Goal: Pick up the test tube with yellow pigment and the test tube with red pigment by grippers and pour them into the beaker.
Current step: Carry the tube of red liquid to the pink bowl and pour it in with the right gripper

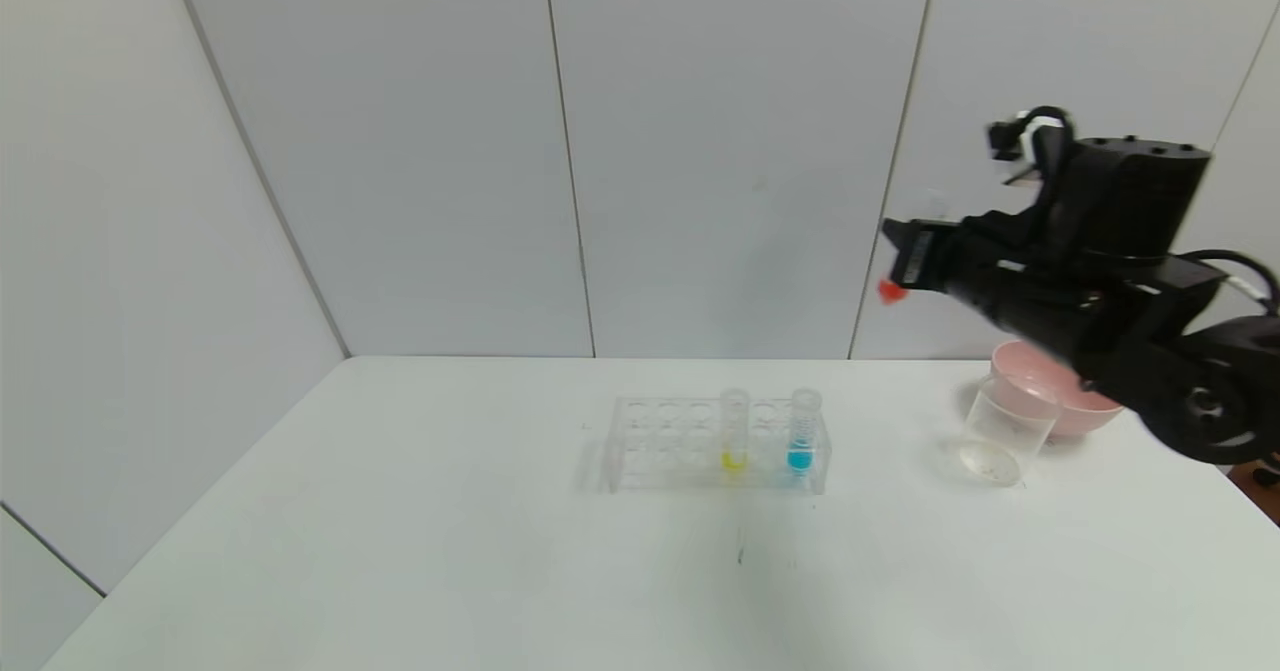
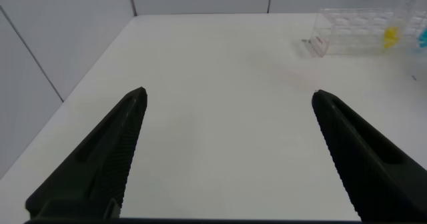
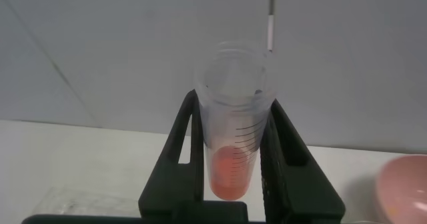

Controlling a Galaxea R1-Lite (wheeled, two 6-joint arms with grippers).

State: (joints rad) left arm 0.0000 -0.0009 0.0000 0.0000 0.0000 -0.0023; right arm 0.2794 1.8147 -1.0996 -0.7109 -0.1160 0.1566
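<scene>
My right gripper is raised high at the right, up and to the left of the beaker, and is shut on the test tube with red pigment. The tube's orange-red tip shows just below the fingers. The test tube with yellow pigment stands upright in the clear rack at the table's middle; it also shows in the left wrist view. The beaker stands on the table in front of the pink bowl. My left gripper is open and empty above the table's left part, outside the head view.
A blue-liquid tube stands in the rack to the right of the yellow one. The pink bowl sits behind the beaker at the far right, partly hidden by my right arm. The white table ends against grey wall panels.
</scene>
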